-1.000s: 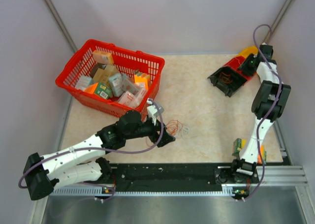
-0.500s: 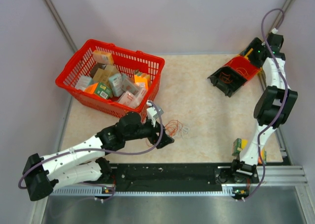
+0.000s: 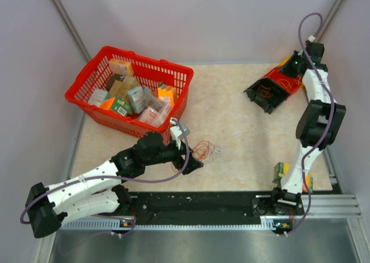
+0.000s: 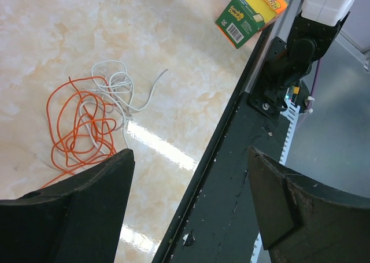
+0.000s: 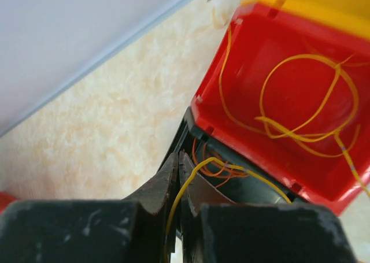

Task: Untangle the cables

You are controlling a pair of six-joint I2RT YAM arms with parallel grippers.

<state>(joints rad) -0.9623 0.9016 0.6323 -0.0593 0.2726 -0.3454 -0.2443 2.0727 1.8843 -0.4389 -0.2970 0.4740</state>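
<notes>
The cables [image 3: 206, 150] lie as a small tangle on the marble tabletop: orange loops [image 4: 81, 127] with whitish strands [image 4: 115, 86] beside them. My left gripper [image 3: 195, 162] hovers just near-left of the tangle; it [image 4: 191, 159] is open, nothing between its fingers, and the orange loops sit just beyond the left fingertip. At the far right, my right gripper [image 3: 292, 66] is over a red and yellow case [image 3: 277, 81]. It [image 5: 180, 159] is shut, and a thin yellow cable [image 5: 196, 173] runs from the red tray [image 5: 254, 49] into its jaws. More orange wire [image 5: 219, 169] lies in the black part below.
A red basket [image 3: 147, 58] full of small cartons stands at the back left. A green and yellow box [image 3: 281, 171] [image 4: 251, 14] sits by the right arm's base. The black mounting rail [image 3: 196, 202] [image 4: 231, 182] runs along the near edge.
The right arm has swung above the red case, out toward the wall and back, and its jaws opened and then shut on the yellow cable. The left arm has stayed by the tangle.
</notes>
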